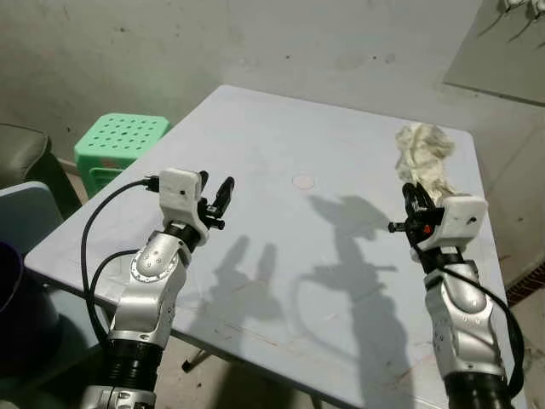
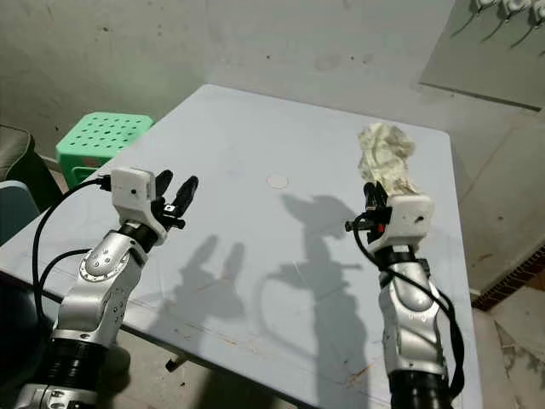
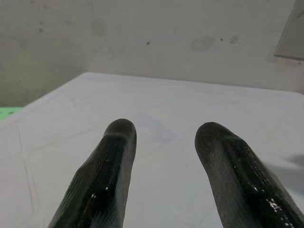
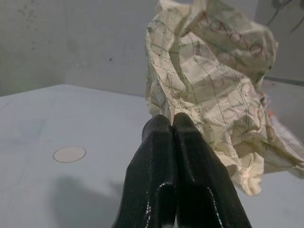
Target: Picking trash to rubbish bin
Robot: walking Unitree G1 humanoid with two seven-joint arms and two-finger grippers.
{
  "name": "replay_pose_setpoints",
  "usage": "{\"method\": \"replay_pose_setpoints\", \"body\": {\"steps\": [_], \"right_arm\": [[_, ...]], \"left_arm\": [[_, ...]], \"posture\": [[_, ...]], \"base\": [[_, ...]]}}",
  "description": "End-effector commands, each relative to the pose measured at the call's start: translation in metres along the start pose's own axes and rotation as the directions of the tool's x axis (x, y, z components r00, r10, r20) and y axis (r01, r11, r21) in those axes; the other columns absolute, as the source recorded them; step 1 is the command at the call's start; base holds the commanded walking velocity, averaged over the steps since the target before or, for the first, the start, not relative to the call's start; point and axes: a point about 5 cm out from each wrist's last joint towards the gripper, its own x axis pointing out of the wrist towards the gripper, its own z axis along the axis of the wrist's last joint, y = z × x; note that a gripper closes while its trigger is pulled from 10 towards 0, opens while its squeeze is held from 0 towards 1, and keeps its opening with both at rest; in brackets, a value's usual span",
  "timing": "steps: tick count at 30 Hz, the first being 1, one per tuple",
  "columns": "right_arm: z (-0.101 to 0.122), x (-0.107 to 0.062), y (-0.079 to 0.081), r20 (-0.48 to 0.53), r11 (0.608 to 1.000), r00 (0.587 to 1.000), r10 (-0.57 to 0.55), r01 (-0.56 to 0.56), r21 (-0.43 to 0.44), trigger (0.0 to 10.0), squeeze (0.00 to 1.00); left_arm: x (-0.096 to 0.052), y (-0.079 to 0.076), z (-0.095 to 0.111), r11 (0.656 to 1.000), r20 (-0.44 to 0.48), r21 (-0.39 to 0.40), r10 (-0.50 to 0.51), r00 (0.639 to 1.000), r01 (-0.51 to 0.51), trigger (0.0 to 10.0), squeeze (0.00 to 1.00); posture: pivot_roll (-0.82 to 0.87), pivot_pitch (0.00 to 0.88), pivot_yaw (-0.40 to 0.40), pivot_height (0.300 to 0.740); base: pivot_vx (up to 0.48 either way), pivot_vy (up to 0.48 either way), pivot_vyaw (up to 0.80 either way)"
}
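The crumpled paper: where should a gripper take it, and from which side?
Probably by a lower fold of the crumpled paper, coming from the robot's side. The right gripper holds it there, fingers shut, and the wad stands above them. The left gripper is open.

Bright, sharp, hard forward shadows

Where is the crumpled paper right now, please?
The crumpled paper is pinched in the right gripper, raised over the table's far right side.

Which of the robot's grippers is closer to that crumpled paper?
The right gripper: its shut fingers pinch the crumpled paper at its lower edge. The left gripper hangs open over the table, far across from it.
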Motion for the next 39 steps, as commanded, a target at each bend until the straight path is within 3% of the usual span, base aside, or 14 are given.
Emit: {"method": "replay_pose_setpoints", "body": {"steps": [1, 12, 17, 24, 39], "right_arm": [[0.005, -0.002, 0.002, 0.013, 1.000, 1.000, -0.014, 0.014, -0.007, 10.0, 0.00], [0.003, -0.022, -0.007, -0.017, 0.989, 0.990, -0.142, 0.141, -0.033, 10.0, 0.00], [-0.004, -0.027, -0.002, -0.049, 0.986, 0.984, -0.168, 0.167, -0.023, 10.0, 0.00], [-0.007, -0.027, 0.009, -0.081, 0.992, 0.989, -0.121, 0.118, -0.046, 10.0, 0.00], [-0.005, -0.024, 0.004, -0.091, 0.993, 0.990, -0.104, 0.099, -0.063, 10.0, 0.00]], "left_arm": [[-0.004, 0.004, -0.002, 1.000, 0.003, -0.008, 0.029, 1.000, -0.029, 10.0, 0.00], [-0.022, 0.025, -0.013, 0.991, -0.001, -0.028, 0.128, 0.992, -0.128, 10.0, 0.00], [-0.029, 0.022, -0.020, 0.989, -0.016, -0.045, 0.140, 0.990, -0.140, 10.0, 0.00], [-0.018, 0.020, -0.012, 0.992, 0.008, -0.028, 0.121, 0.993, -0.121, 10.0, 0.00], [-0.007, 0.030, -0.006, 0.992, 0.005, -0.008, 0.124, 0.992, -0.124, 10.0, 0.00]], "posture": [[-0.04, 0.000, -0.029, 0.740], [-0.05, 0.000, -0.020, 0.740], [-0.05, 0.000, -0.016, 0.740], [-0.05, 0.000, -0.019, 0.740], [-0.06, 0.000, -0.029, 0.740]], "base": [[0.000, 0.000, 0.00], [0.000, 0.000, 0.00], [0.000, 0.000, 0.00], [0.000, 0.000, 0.06], [0.000, 0.000, 0.80]]}}
